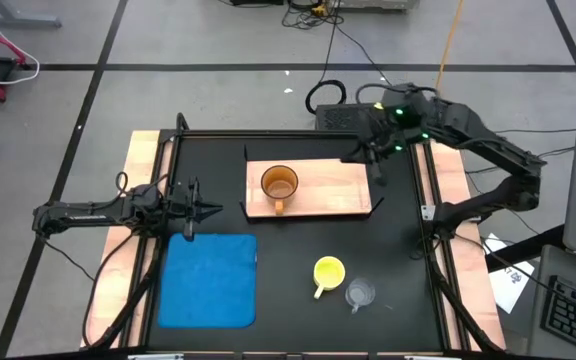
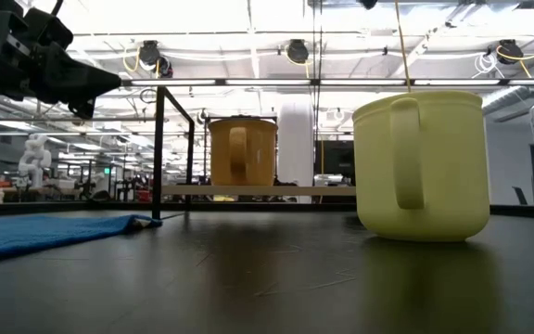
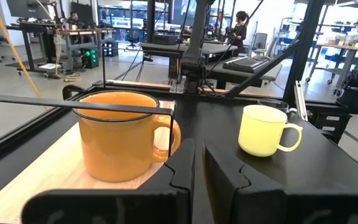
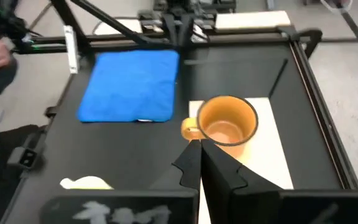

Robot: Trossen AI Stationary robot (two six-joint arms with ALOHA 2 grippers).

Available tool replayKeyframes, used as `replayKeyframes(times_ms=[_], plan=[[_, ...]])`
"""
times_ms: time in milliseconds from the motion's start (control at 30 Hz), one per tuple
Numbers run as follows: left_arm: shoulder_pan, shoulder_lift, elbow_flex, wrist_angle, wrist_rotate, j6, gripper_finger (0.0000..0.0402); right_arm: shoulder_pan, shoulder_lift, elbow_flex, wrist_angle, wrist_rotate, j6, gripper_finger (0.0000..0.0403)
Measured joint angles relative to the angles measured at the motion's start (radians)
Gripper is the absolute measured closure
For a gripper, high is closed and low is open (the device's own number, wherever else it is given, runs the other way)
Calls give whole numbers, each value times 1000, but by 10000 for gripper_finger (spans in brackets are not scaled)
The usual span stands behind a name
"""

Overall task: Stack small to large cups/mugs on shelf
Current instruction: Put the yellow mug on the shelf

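The orange-brown mug [image 1: 280, 184] stands upright on its base on the left half of the wooden shelf [image 1: 333, 190], its handle toward the table's near edge. The yellow mug [image 1: 328, 272] and the clear glass cup [image 1: 360, 294] stand side by side on the black table, nearer the front. My left gripper [image 1: 214, 209] is shut and empty, hovering left of the shelf and pointing at the orange-brown mug [image 3: 120, 137]. My right gripper [image 1: 373, 165] is shut and empty above the shelf's far right corner, looking down on the mug [image 4: 227, 121].
A blue mat [image 1: 208, 280] lies flat at the table's front left. Dark brackets stand at the shelf's corners [image 1: 248, 155], and a thin black frame rail runs round the table [image 1: 298, 134]. There is bare black tabletop between the shelf and the yellow mug.
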Motion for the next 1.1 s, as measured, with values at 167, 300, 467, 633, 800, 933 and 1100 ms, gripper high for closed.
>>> replayKeyframes(times_ms=[167,300,467,633,800,933,1100], plan=[[0,0,0,-1,0,2,369,48,-134,-61,43,2,36,403],[0,0,0,-1,0,3,369,100,-264,-190,125,78,74,403],[0,0,0,-1,0,1,369,111,-424,-355,177,103,112,403],[0,0,0,-1,0,-23,369,111,-569,-550,295,102,164,403],[0,0,0,-9,6,-38,369,111,-675,-709,367,102,196,403],[0,0,0,-9,7,-34,369,111,-749,-837,468,91,222,403],[0,0,0,-9,8,-33,369,111,-829,-974,560,76,230,403]])
